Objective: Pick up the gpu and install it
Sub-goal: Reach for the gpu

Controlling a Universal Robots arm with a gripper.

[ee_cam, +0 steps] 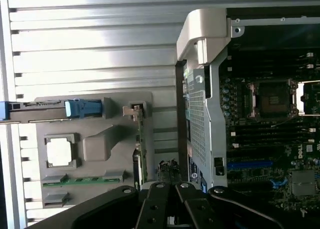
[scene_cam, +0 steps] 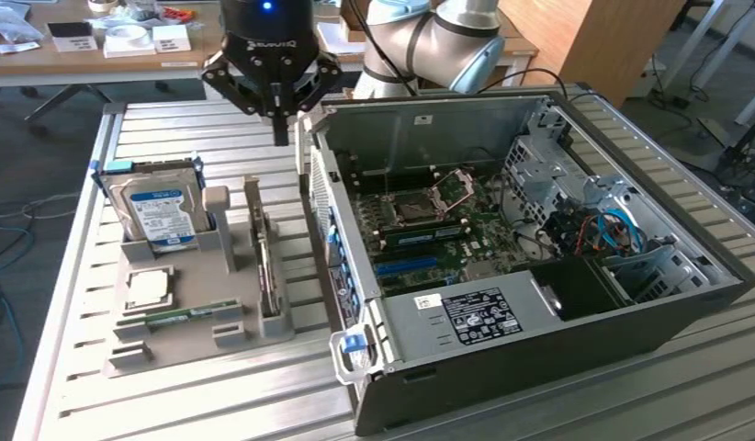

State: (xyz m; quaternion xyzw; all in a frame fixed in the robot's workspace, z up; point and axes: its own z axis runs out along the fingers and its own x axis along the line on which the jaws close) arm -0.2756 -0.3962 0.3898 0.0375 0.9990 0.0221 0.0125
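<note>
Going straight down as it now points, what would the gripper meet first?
Probably the slatted table between the gpu in its holder and the computer case, though depth is unclear: the gripper hangs close to that case.

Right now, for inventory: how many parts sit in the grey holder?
4: hard drive upright, processor beside it, memory stick beyond that, gpu on edge toward the case.
</note>
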